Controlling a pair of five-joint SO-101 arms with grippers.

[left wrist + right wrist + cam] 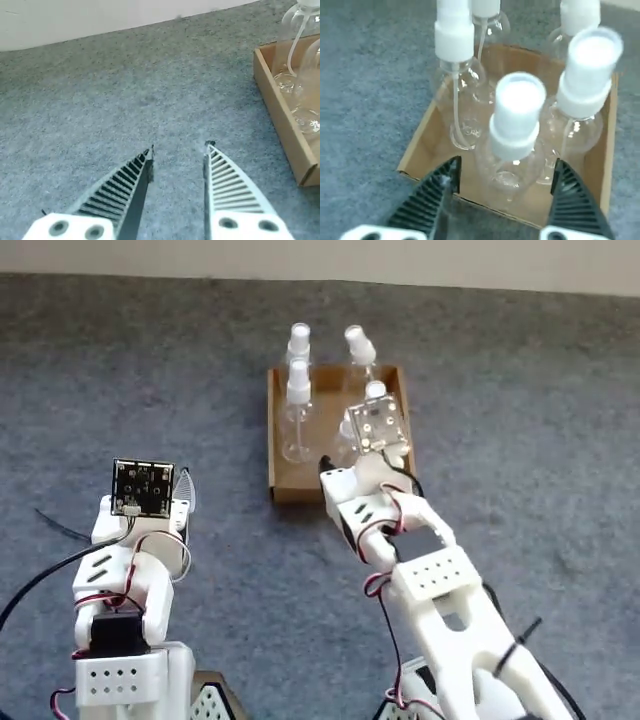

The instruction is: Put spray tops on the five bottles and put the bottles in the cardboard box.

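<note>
A shallow cardboard box (282, 485) lies on the carpet. Three clear bottles with white spray tops stand inside it: one at the left (454, 75), one at the right (590, 70), and the nearest (515, 125) in the middle. Two more capped bottles (485, 20) (577, 15) stand at the far wall; I cannot tell whether they are inside. My right gripper (506, 170) hangs open over the box's near end, its fingers either side of the nearest bottle without touching it. My left gripper (180, 149) is open and empty over bare carpet, left of the box (285, 115).
Grey carpet covers the whole table around the box. The right arm's wrist (375, 430) covers the box's near right part from above. The left arm (145, 490) stays near the front left, with cables trailing beside it.
</note>
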